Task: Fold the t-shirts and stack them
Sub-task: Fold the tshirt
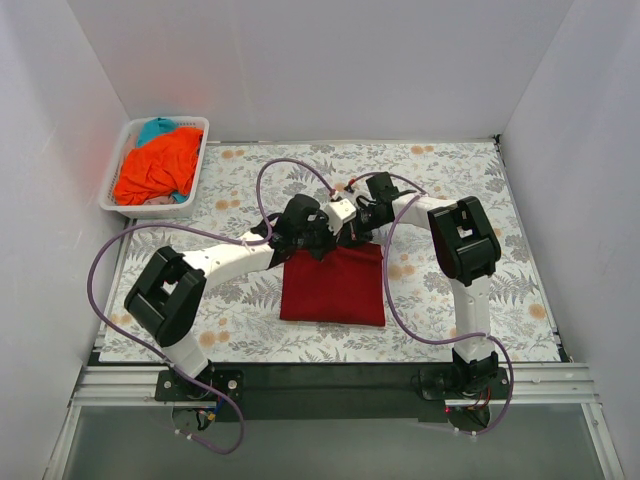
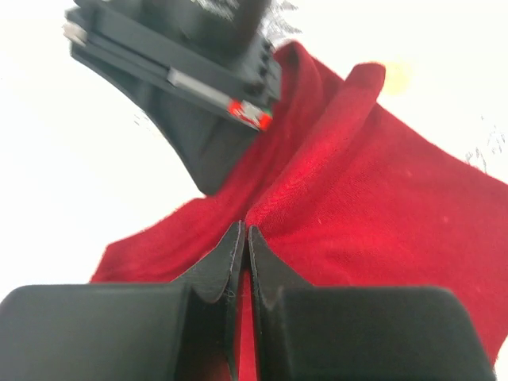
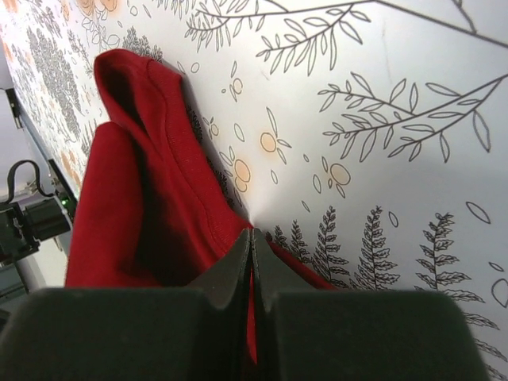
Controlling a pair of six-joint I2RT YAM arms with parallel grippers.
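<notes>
A dark red t-shirt lies folded into a rough rectangle at the middle of the floral tablecloth. Both grippers sit at its far edge. My left gripper is shut on the shirt near the middle of its far edge; in the left wrist view red cloth runs up from between the fingertips. My right gripper is shut near the middle of the far edge, a hem of the red t-shirt pinched between its fingers. An orange t-shirt and a teal t-shirt lie bunched in the basket.
A white slotted basket stands at the table's far left corner. White walls close in the table on three sides. Purple cables loop over the arms. The right arm's black gripper body fills the upper left of the left wrist view.
</notes>
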